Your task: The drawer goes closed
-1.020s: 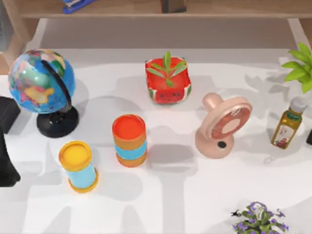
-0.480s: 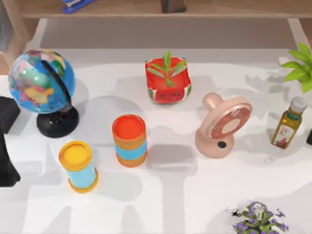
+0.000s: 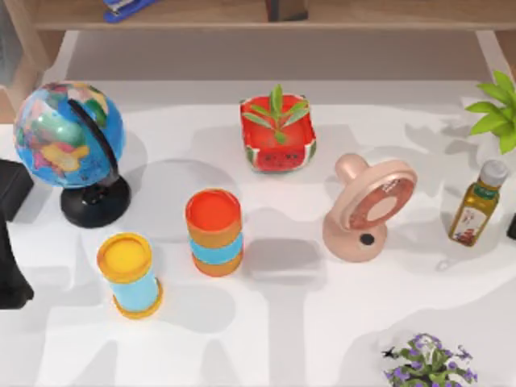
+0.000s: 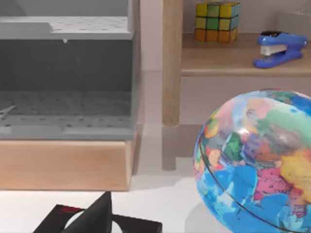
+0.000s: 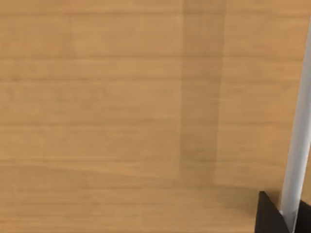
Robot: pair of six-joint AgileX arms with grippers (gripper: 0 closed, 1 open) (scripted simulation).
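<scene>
A grey rack appears in the left wrist view with perforated shelves and a light wooden base. My left gripper (image 4: pixel 97 218) is a dark shape low in that view, short of the rack and apart from it. In the top view my left arm (image 3: pixel 10 242) sits at the table's left edge, beside the globe. The right wrist view faces the drawer's wooden front and silver handle at close range, with a dark part of my right gripper (image 5: pixel 273 216) at the corner.
A globe (image 3: pixel 71 141) stands at the left, near the left arm. Two striped canisters (image 3: pixel 214 232) (image 3: pixel 129 274), a watermelon planter (image 3: pixel 276 133), a pink fan (image 3: pixel 367 210) and an oil bottle (image 3: pixel 477 203) dot the table. A puzzle cube (image 4: pixel 216 20) and blue stapler (image 4: pixel 279 46) rest on the shelf.
</scene>
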